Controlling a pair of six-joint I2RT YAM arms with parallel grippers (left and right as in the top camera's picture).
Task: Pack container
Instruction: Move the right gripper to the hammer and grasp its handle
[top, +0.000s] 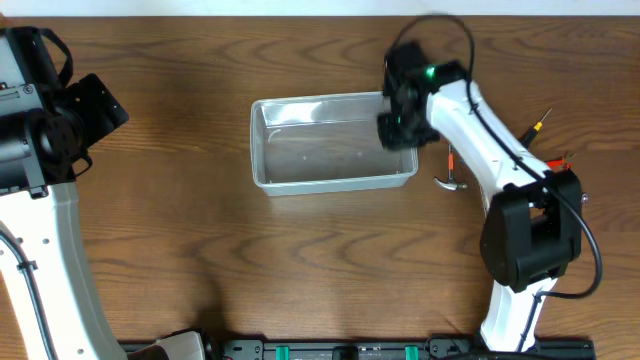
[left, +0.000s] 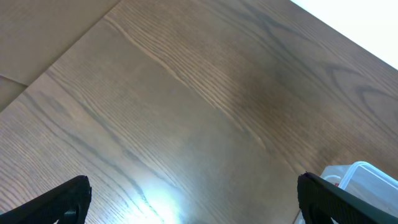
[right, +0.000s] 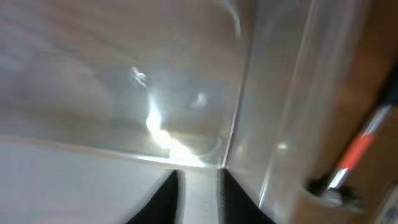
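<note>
The container (top: 330, 178) is a clear plastic tub with a rim, lying in the middle of the table in the overhead view. My right gripper (top: 400, 128) is at its right end. In the right wrist view its fingers (right: 198, 193) sit close together with nothing between them, though the frame is blurred. My left gripper (left: 193, 199) is wide open and empty over bare wood at the far left. A corner of the container (left: 367, 177) shows at that view's lower right.
A small hammer with an orange handle (top: 450, 172) lies just right of the tub and also shows in the right wrist view (right: 351, 158). A screwdriver (top: 535, 125) and a red-handled tool (top: 560, 160) lie at the right, partly under the right arm.
</note>
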